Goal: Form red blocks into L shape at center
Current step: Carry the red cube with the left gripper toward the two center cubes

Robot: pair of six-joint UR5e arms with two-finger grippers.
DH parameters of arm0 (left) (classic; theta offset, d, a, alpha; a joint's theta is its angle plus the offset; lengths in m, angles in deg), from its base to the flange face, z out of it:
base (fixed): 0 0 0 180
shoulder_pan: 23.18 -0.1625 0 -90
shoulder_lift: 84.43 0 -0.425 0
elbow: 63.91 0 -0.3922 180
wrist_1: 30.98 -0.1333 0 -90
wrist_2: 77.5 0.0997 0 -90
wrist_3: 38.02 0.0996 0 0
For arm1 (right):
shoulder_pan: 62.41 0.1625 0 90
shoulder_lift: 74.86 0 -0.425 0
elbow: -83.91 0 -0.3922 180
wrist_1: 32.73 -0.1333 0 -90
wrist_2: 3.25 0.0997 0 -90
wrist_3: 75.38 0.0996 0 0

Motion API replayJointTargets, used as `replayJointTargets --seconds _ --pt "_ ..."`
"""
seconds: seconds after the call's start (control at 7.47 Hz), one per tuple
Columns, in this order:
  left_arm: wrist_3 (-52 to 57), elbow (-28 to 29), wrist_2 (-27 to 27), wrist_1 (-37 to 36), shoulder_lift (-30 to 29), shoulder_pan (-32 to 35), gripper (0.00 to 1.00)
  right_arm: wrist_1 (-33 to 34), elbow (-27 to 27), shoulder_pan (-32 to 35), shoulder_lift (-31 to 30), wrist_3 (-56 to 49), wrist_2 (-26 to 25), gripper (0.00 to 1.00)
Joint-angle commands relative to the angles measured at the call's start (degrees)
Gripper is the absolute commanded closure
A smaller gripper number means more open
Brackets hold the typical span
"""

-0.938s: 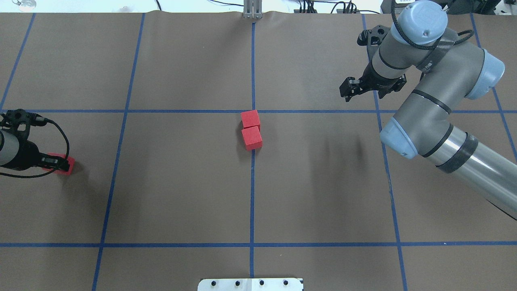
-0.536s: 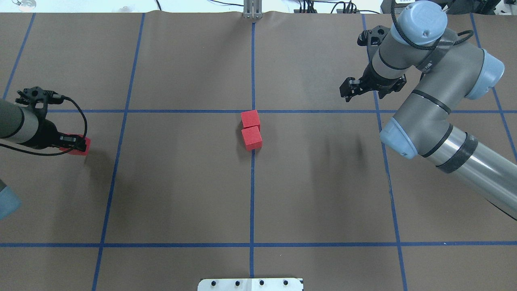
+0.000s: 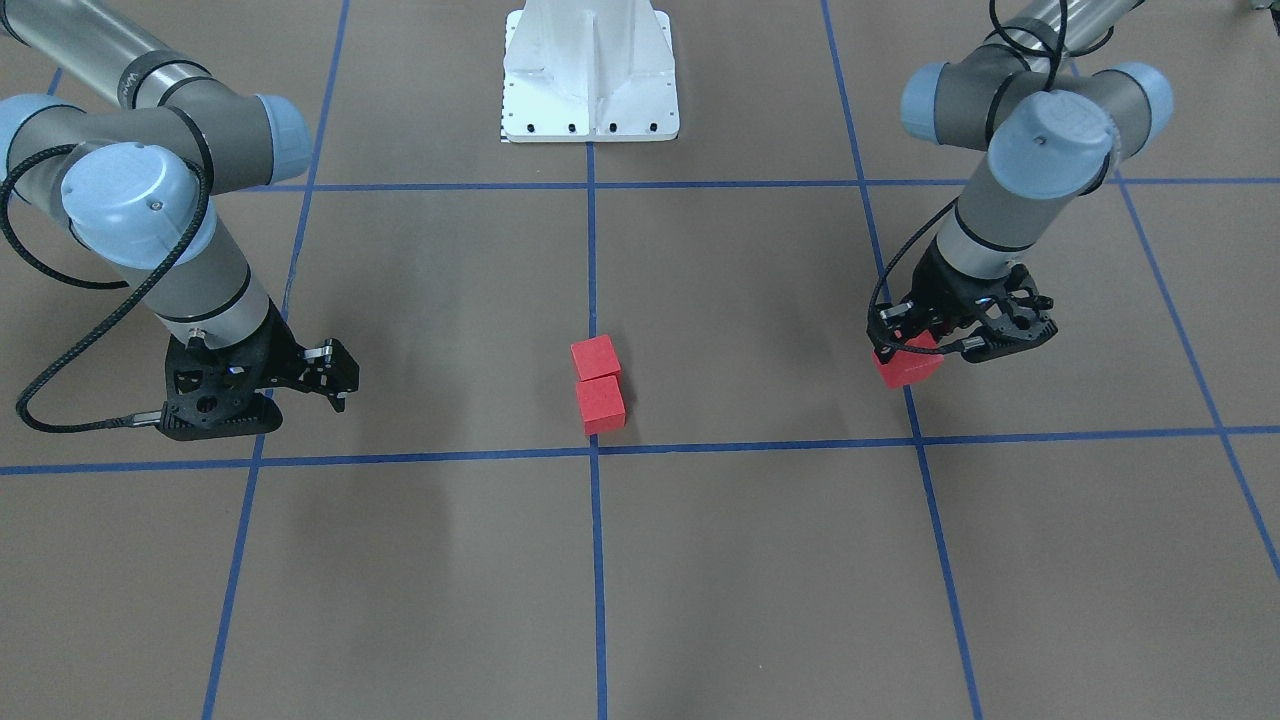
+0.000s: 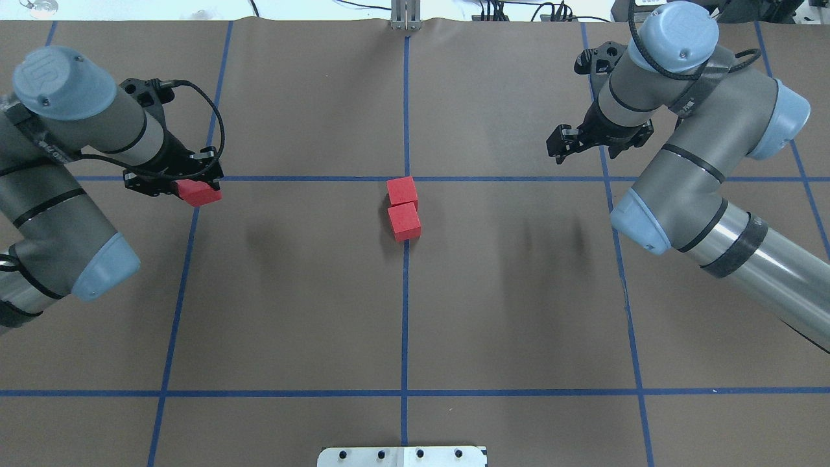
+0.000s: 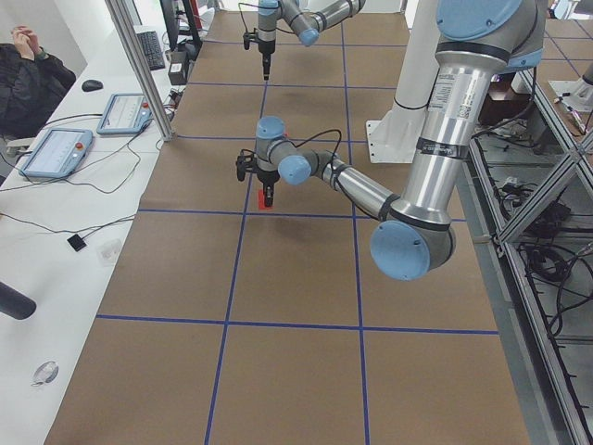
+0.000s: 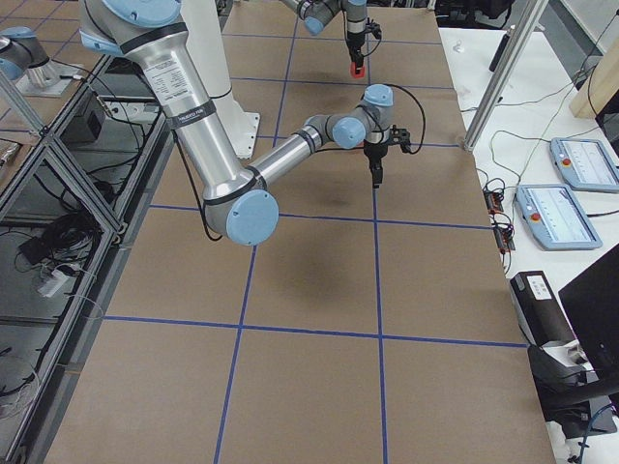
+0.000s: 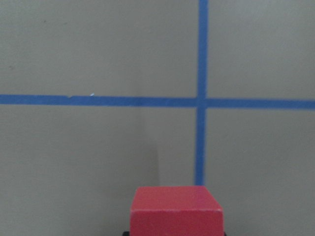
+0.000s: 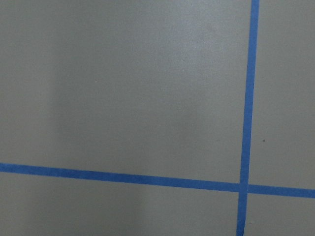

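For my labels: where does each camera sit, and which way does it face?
Front-facing: across table, facing robot; both arms, white base.
Overhead: behind robot, looking down; both arms.
Exterior left: table's left end; left arm near.
Exterior right: right end; right arm near.
Left wrist: down; held red block.
Right wrist: down; tape only.
Front-facing, overhead share two touching red blocks.

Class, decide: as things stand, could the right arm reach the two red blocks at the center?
Probably yes: only bare table lies between the right gripper and the two red blocks, and its jaws hold nothing.
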Motion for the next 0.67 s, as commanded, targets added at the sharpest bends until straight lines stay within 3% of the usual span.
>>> replayJointTargets --seconds 0.0,0.13,0.4,0.54 --pt "-20.9 3.4 2.1 -1.3 -6.2 -2.5 1.00 0.0 -0.1 0.0 -0.3 0.0 -0.1 0.01" --pt "-29.7 5.0 6.0 -1.4 -8.5 -5.3 1.00 0.0 -0.1 0.4 -0.4 -0.3 -0.1 0.01" --pt "-48.5 12.8 7.0 -3.5 -17.9 -6.2 1.00 0.0 0.2 1.1 -1.3 -3.0 0.0 0.01" --pt "-53.8 17.6 7.2 -8.4 -24.3 -7.5 1.00 -2.2 0.2 2.1 -3.4 -5.2 0.0 0.01"
